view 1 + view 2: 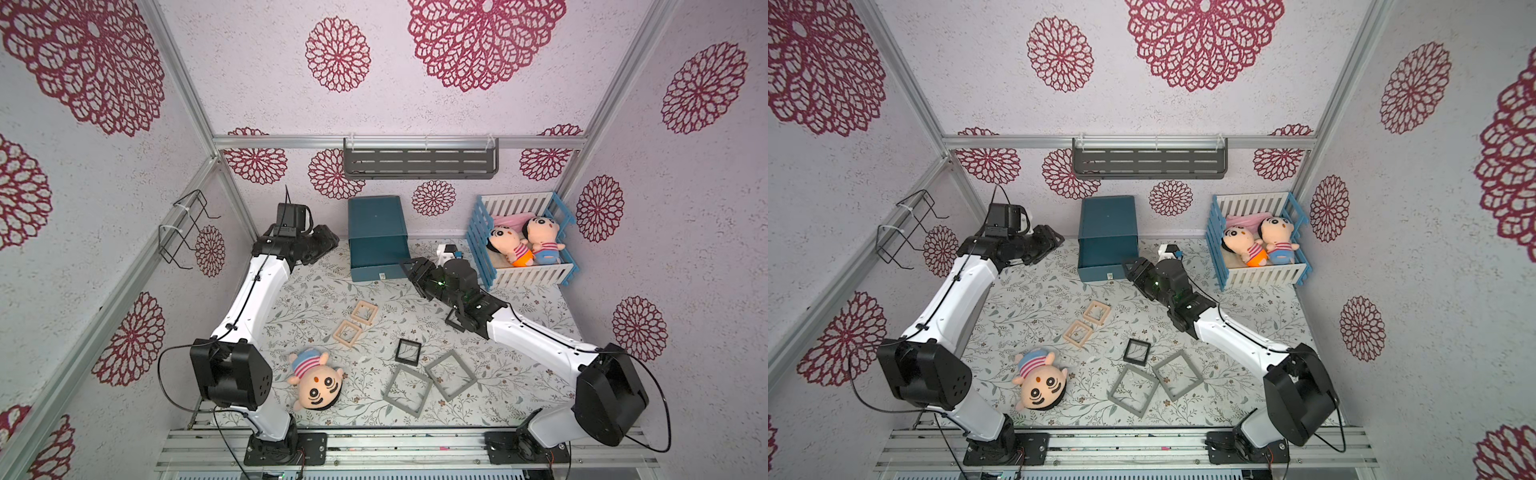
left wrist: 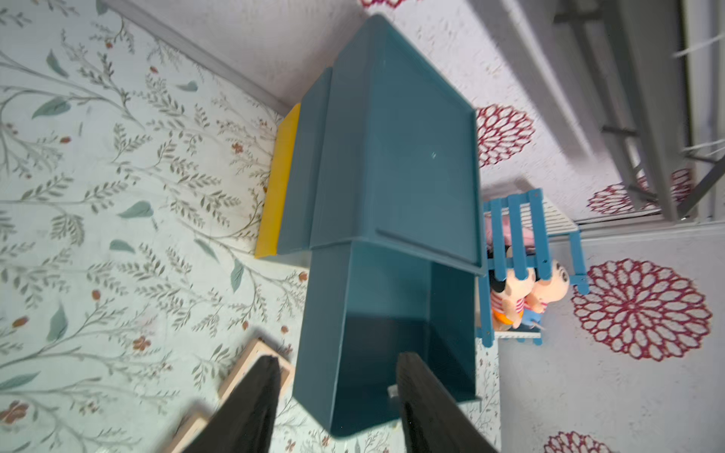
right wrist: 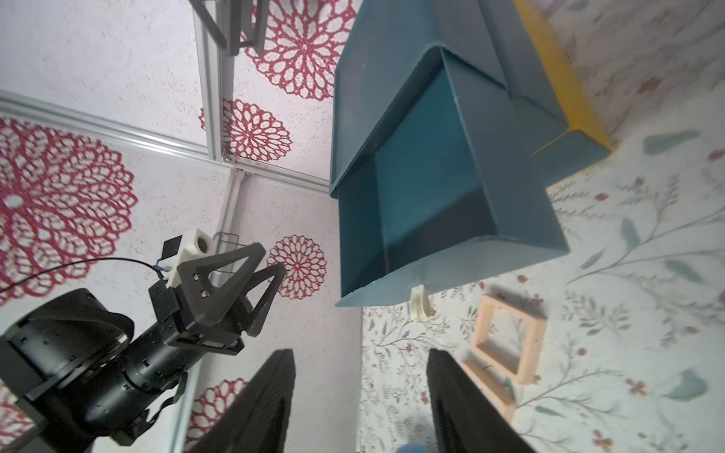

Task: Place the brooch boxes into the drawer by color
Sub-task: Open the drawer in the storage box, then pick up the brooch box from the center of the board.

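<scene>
While all six brooch boxes lie flat on the leaf-patterned table, the teal drawer cabinet stands against the back wall with its top drawer pulled out toward the front. Both wrist views look into that drawer, and its inside shows only bare teal floor and walls. A small pale pull sticks out of its front, and a yellow band runs along the cabinet's foot.

One beige box and the other beige box lie corner to corner near the cabinet's front. A black box sits nearer the front edge, just beside a grey box and a second grey box, whose corners meet. A second black box is half hidden under the right arm.

At the back right, a blue-and-white crib holds a doll in an orange outfit and a doll in a blue outfit, side by side on a pink cloth. A third doll lies on the table near the left arm's base.

The left gripper hovers left of the cabinet, jaws apart, holding nothing. The right gripper hangs just beside the open drawer's front corner, jaws likewise apart and holding nothing.

Any lettering on cabinet or boxes is too small to make out.
</scene>
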